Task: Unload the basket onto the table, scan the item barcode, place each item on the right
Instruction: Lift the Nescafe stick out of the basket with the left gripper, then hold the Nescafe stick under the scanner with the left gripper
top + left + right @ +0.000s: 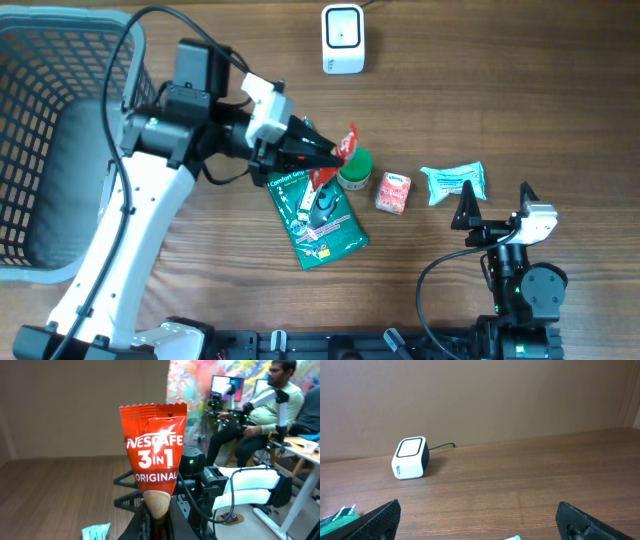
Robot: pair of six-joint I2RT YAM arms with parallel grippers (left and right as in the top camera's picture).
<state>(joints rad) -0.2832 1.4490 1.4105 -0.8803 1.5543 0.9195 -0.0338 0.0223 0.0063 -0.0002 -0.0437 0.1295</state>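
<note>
A red Nescafe 3-in-1 sachet [155, 445] stands upright between the fingers of my left gripper [159, 510], which is shut on its lower end. From overhead, the sachet [349, 140] is held above the middle of the table, with the left gripper [325, 155] pointing right. No barcode shows on the sachet's printed face. The white scanner [342, 38] sits at the table's far edge, also in the right wrist view [410, 457]. My right gripper [495, 200] rests near the front right, open and holding nothing [479, 517].
A grey mesh basket [30, 100] stands at the left. On the table lie a green packet [318, 215], a small green-lidded tub [354, 170], a small red and white box [393, 192] and a teal packet [455, 182].
</note>
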